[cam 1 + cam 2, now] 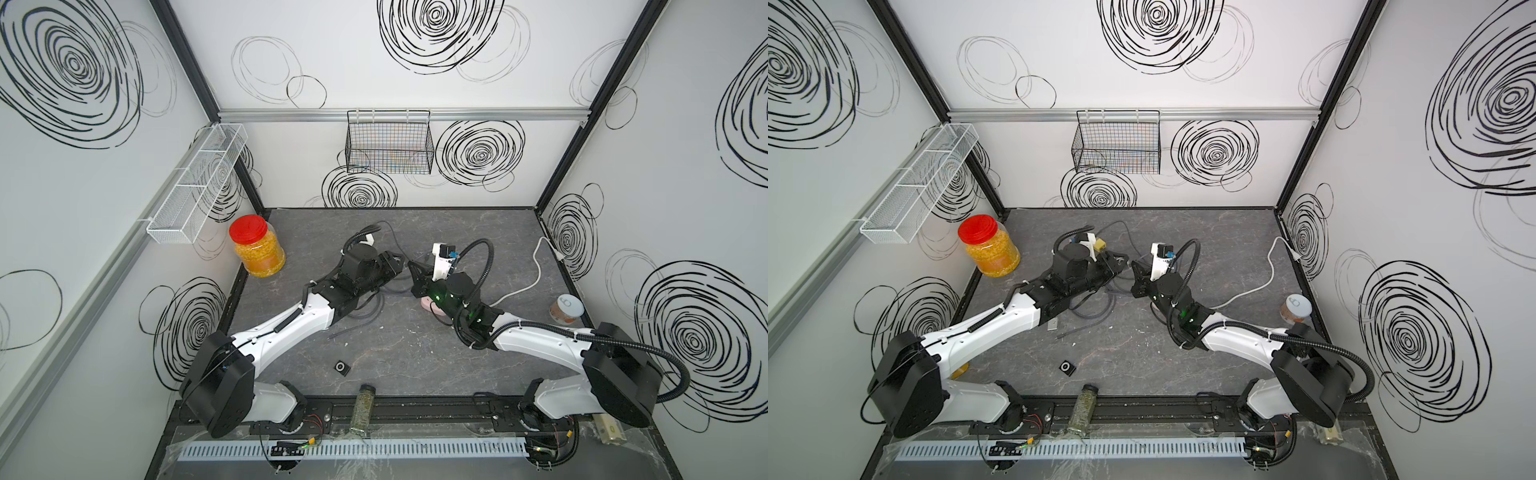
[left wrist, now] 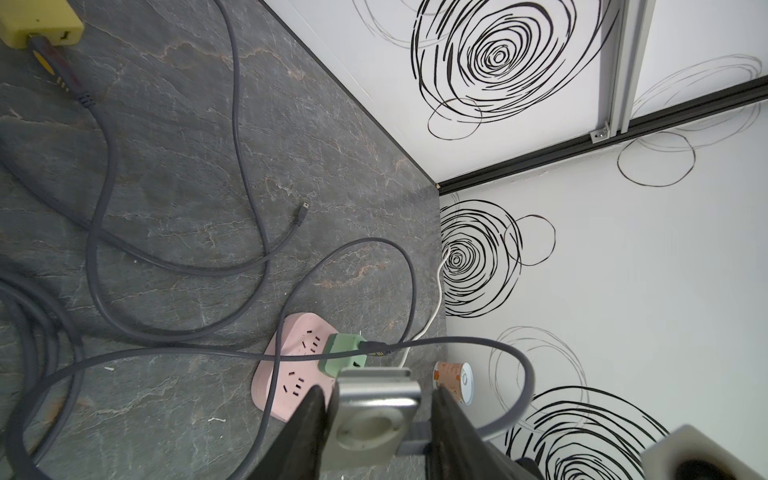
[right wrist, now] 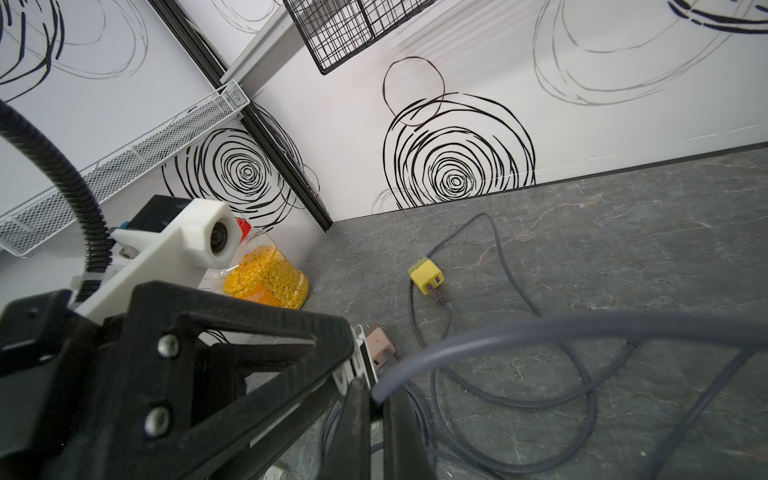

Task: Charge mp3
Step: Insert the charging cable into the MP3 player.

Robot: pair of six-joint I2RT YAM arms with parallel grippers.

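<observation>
mp3: silver clip player (image 2: 365,432), up off the table (image 1: 457,224), between the left gripper's jaws, just behind and left of the strip (image 2: 282,374) as the top views lie.
left gripper: (image 2: 378,399) jaws partway apart round the mp3. One finger (image 2: 311,419) touches its side and there is a thin gap at the other. Can't tell if it bears the weight.
right gripper: (image 3: 379,411) jaws narrow, pinched on the cable end. Tip to tip with the left gripper, just behind the strip.
cable: grey (image 3: 540,332), arcs up and away from the right gripper. Its USB end sits in the green adapter (image 2: 343,353). Can't tell if the small end is in the mp3, as it is hidden.
green adapter: plugged into the strip at one corner.
strip: pink, flat on the table, half under the right arm in both top views.
white cord: (image 1: 536,270) runs from the strip off to the right wall.
yellow adapter: (image 3: 426,276) on the table, well left and behind the strip, with another grey lead plugged in.
loose plug: small tip (image 2: 301,212) lying bare on the table, behind the strip and apart from it.
black gadget: small square (image 1: 341,367) on the table, well in front and left of the strip.
jar: red lid, yellow fill (image 1: 255,245), far left of the strip.
tub: (image 1: 566,309) upright, well right of the strip.
bottle: (image 1: 364,409) lying down, well in front of the strip.
</observation>
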